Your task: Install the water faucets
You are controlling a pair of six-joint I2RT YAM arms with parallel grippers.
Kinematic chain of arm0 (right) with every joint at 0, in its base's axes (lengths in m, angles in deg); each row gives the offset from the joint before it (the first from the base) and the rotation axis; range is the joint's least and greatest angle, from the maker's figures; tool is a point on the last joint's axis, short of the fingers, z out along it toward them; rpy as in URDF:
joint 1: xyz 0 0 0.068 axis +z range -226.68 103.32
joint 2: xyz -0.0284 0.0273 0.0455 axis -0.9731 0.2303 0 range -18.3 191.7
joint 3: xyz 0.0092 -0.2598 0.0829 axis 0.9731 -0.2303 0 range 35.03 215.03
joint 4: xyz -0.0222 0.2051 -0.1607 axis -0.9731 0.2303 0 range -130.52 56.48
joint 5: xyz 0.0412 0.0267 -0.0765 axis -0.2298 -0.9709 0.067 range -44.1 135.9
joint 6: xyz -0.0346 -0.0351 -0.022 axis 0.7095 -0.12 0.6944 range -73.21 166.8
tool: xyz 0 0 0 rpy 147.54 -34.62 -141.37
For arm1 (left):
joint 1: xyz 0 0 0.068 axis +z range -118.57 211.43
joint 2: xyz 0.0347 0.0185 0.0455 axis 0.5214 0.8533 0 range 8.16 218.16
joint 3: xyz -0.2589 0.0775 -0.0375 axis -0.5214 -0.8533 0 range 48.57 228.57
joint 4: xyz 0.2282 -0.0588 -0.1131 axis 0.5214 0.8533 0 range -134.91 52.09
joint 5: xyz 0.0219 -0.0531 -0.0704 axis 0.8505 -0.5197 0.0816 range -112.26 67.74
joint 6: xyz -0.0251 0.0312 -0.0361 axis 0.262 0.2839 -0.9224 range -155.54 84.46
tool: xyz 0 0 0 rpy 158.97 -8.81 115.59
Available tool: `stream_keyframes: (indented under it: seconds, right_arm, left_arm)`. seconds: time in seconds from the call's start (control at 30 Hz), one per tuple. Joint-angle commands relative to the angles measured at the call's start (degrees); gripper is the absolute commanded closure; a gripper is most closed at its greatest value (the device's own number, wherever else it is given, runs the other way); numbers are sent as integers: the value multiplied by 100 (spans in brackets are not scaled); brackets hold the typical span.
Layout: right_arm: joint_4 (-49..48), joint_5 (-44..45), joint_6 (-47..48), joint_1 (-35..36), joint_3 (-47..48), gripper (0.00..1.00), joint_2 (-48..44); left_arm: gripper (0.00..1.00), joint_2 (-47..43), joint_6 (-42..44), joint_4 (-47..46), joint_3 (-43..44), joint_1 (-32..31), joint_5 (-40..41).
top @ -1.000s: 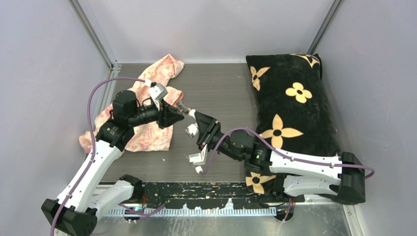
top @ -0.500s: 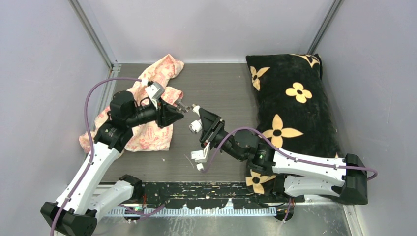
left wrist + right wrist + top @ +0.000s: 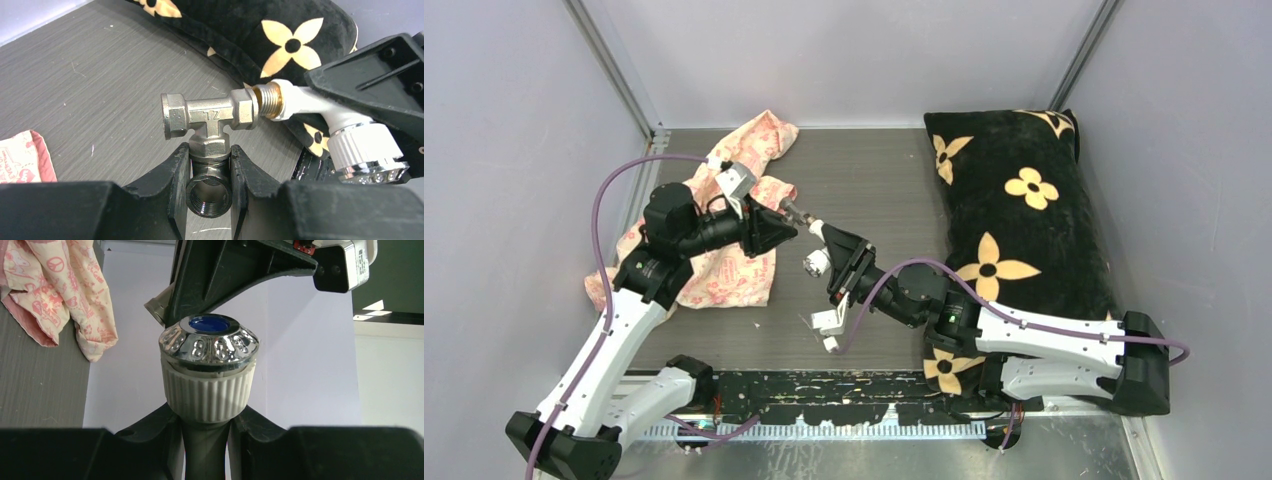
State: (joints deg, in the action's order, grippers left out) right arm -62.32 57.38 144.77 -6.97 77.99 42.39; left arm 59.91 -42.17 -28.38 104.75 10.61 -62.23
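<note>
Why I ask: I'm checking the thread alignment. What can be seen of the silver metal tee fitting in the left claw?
The silver metal tee fitting is shiny, with three hexagonal collars and stamped letters. The left claw is shut on its stem collar, whose threaded open port faces the wrist camera. Its crossbar lies level there, above the dark grey tabletop. Its right collar meets the brass threaded tip of a white plastic tap, slightly angled; thread engagement cannot be judged.

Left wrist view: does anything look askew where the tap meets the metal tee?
Yes. The white tap has its brass thread at a side port of the metal tee, but it slants downward rather than in line with the crossbar; it may cross-thread.
</note>
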Motion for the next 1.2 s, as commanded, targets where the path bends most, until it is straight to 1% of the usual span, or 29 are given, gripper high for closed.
stream_keyframes:
  seconds: [0.0,0.2,0.4,0.73,1.17]
  right_arm:
    - [-475,-320,89,51,82,99,41]
    - [-551,-400,77,59,107,99,116]
    - [-592,-326,113,64,138,99,142]
    - [-630,-144,137,36,136,99,158]
    - [-519,-173,105,-28,101,99,227]
  left_arm:
    - [100,-67,-27,-438,293,42,-117]
    - [100,-24,55,-394,261,43,-207]
    - [100,11,120,-401,215,43,-208]
    - [100,-69,291,-161,259,41,-249]
    - [100,-233,188,-178,222,43,-462]
